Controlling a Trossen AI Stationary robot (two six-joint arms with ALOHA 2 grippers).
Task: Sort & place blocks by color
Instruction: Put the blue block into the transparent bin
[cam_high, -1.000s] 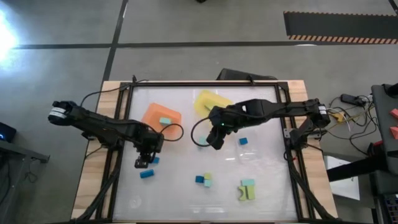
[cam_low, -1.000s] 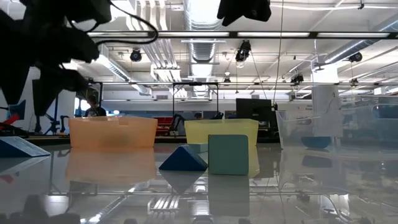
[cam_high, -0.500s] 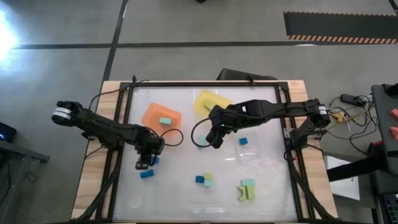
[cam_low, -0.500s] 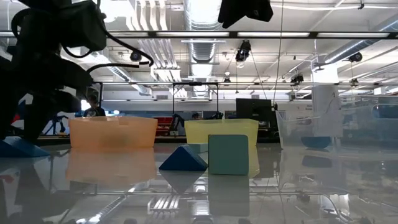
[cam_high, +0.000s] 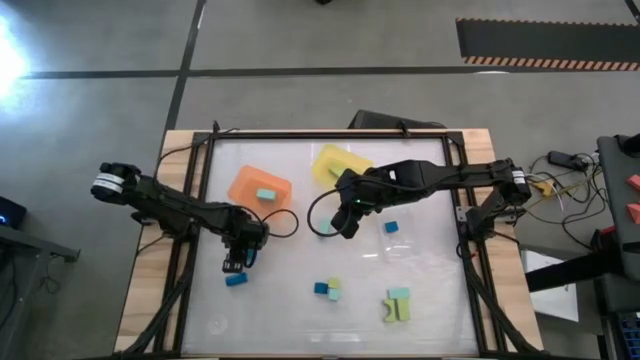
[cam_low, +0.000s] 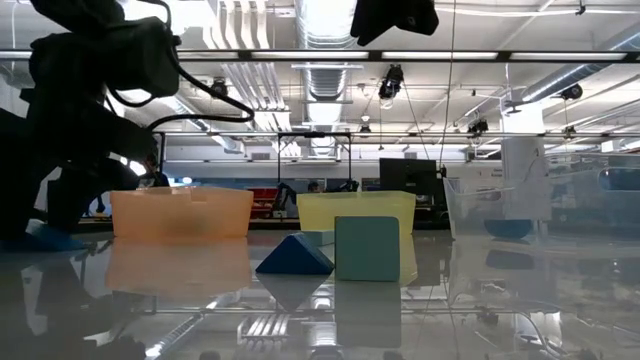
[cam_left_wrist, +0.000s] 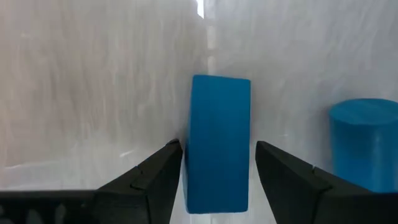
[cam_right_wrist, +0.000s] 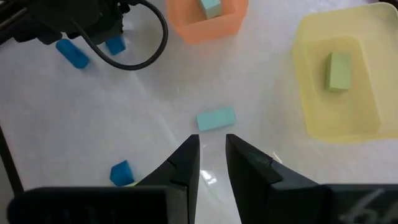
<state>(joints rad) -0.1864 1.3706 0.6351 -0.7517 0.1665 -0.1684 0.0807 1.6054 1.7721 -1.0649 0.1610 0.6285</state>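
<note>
My left gripper (cam_high: 234, 264) is open and low over the table's left part. Its fingers stand close on either side of a blue block (cam_left_wrist: 217, 143) that lies flat on the table. A blue cylinder (cam_left_wrist: 364, 152) stands beside it. My right gripper (cam_high: 345, 225) hangs above the table's middle, its fingers (cam_right_wrist: 186, 165) narrowly open and empty. A mint block (cam_right_wrist: 216, 118) lies on the table below it. An orange bin (cam_high: 245, 185) holds a mint block (cam_high: 265, 195). A yellow bin (cam_right_wrist: 311, 112) holds a yellow-green block (cam_right_wrist: 339, 70).
A blue block (cam_high: 391, 227) lies right of the right gripper. A blue and a yellow-green block (cam_high: 328, 289) and a mint and yellow-green pair (cam_high: 398, 304) lie toward the near edge. A clear bin (cam_low: 490, 210) shows in the low view. A black cable (cam_high: 285, 220) loops by the orange bin.
My left gripper has come down toward the blue block and shifted a little toward the table's right edge. In the low view it now stands in front of the blue block.
</note>
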